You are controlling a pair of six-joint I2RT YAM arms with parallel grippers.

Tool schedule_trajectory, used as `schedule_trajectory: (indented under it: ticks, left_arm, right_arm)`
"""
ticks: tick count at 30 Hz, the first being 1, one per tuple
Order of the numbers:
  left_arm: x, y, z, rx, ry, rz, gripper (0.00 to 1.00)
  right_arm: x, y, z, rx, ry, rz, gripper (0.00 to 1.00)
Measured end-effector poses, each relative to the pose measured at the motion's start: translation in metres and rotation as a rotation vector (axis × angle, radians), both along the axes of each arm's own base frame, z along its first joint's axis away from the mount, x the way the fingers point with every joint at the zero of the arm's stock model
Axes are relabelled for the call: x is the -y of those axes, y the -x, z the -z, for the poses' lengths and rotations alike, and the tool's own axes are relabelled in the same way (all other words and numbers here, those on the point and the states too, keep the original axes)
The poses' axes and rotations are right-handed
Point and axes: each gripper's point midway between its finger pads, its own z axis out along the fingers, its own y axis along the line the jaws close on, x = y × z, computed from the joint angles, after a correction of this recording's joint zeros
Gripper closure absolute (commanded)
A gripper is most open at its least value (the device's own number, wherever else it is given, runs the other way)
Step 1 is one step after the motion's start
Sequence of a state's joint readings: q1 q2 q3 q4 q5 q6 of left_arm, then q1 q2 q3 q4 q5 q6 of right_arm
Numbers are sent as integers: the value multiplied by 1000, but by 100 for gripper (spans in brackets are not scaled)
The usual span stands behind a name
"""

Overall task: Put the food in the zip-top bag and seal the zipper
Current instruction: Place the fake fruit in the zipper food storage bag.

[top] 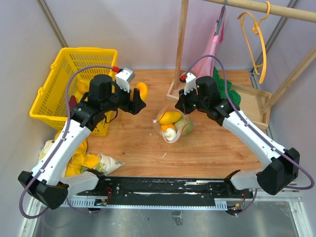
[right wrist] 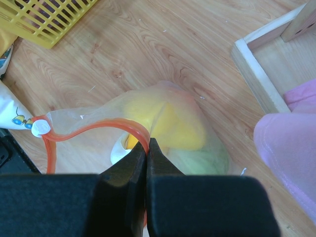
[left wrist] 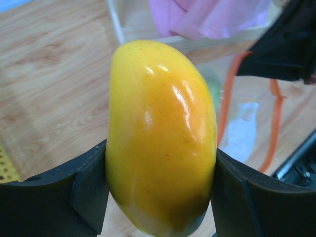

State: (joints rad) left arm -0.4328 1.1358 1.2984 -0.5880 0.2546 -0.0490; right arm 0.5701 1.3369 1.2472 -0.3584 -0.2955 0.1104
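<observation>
While the left gripper (left wrist: pixel 160 197) clamped a yellow-orange toy mango (left wrist: pixel 160 128) across its middle, one finger on each flank, the right gripper (right wrist: pixel 148 148) had its jaws pressed together on the orange-red zipper (right wrist: pixel 89 129) of the clear bag (right wrist: pixel 212 143). The bag lay on the wooden table (top: pixel 212 148) between the two arms. It already contained a yellow fruit (right wrist: pixel 173 118) and other pale green and white pieces. The mango was held in the air near the bag, on the side of the yellow basket (top: pixel 74 64).

Handling, as judged:
- Mango: the skin was glossy and looked hard, so it was probably light but slippery. A grip across the widest part of the body, as shown, was the safest; a grip near either tapered end risked it squirting out.
- Bag: the film was thin, soft and crinkled and would not hold its shape. The zipper was the stiffest part and the proper place to take hold. Lifting there kept the mouth raised; the strip curved in a loop ending at a small white tab (right wrist: pixel 39 127).

Markings: a white cloth (right wrist: pixel 12 111) at the table edge carried a small cartoon print. No brand or writing could be read on anything.
</observation>
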Motion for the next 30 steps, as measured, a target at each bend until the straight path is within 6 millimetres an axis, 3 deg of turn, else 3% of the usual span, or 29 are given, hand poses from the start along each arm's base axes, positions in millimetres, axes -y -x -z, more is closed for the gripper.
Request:
schedule_trajectory:
  ticks: [9, 17, 22, 30]
  left_arm:
    - [60, 55, 10, -26, -33, 242, 78]
    - [102, 89, 47, -101, -145, 379, 79]
    - [116, 91, 65, -137, -228, 383, 79]
    - [127, 76, 83, -164, -325, 313, 75]
  right_arm:
    - [0, 1, 1, -9, 0, 3, 99]
    - [0, 1, 1, -17, -6, 8, 99]
    - [0, 1, 1, -18, -7, 9, 99]
    - [-1, 3, 1, -22, -12, 3, 99]
